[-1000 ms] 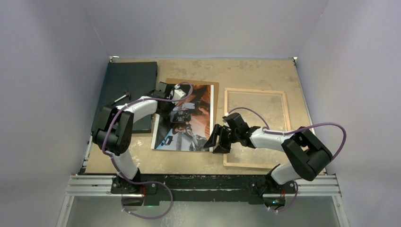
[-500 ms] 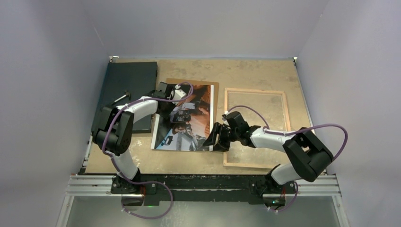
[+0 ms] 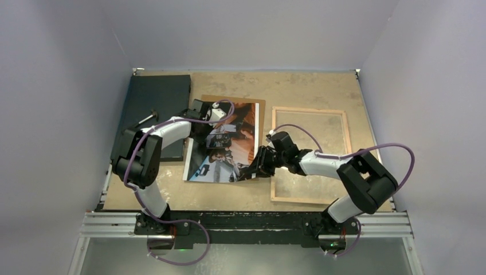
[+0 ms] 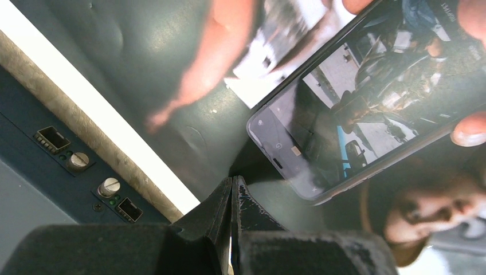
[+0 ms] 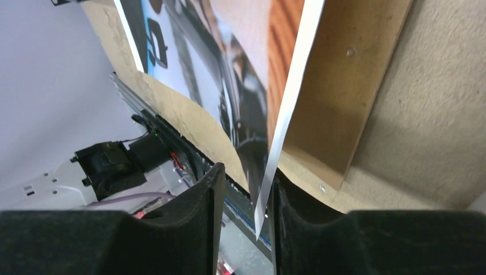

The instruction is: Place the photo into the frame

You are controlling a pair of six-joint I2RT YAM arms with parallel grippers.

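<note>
The photo (image 3: 220,150) lies picture-up on a brown backing panel (image 3: 262,120) at mid-table. My left gripper (image 3: 198,114) is shut, and its tips (image 4: 232,182) press down on the print near its white left border. My right gripper (image 3: 252,171) reaches the photo's near right corner. That corner (image 5: 265,197) stands lifted between the jaws, against the right finger (image 5: 286,197), with a gap to the left finger (image 5: 209,189). The jaws are still apart. The frame (image 3: 309,109) lies flat to the right of the photo, the table showing through it.
A flat black board (image 3: 157,97) lies at the far left, beside the left arm. The backing panel (image 5: 338,97) sticks out past the photo's right edge. Grey walls close in the table on three sides, and a metal rail (image 3: 246,223) runs along the near edge.
My right gripper has slid left onto the photo's near right corner and its jaws have narrowed around it. The corner now stands lifted. The left gripper has stayed put.
</note>
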